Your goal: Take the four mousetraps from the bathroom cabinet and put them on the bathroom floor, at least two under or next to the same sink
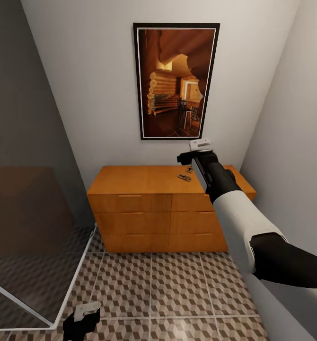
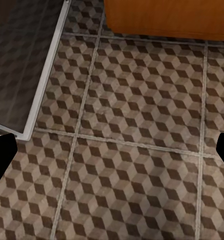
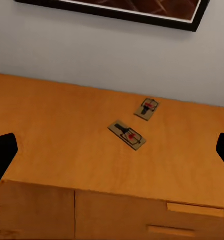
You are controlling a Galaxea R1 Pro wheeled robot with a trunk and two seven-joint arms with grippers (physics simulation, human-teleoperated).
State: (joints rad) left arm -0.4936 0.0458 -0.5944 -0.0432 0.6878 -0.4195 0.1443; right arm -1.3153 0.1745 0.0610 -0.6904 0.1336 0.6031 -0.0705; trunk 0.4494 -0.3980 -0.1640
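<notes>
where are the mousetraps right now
Two mousetraps lie on the cabinet top toward its right end, below the framed picture, just ahead of the right tool.

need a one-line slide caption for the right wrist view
Two mousetraps lie apart on the cabinet top, below a framed picture.

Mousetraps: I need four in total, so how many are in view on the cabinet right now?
2. One mousetrap lies nearer the cabinet front; the other lies nearer the wall. The right arm may hide more.

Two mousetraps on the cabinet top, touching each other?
Apart. Right wrist view shows bare cabinet wood between the nearer mousetrap and the farther mousetrap.
</notes>
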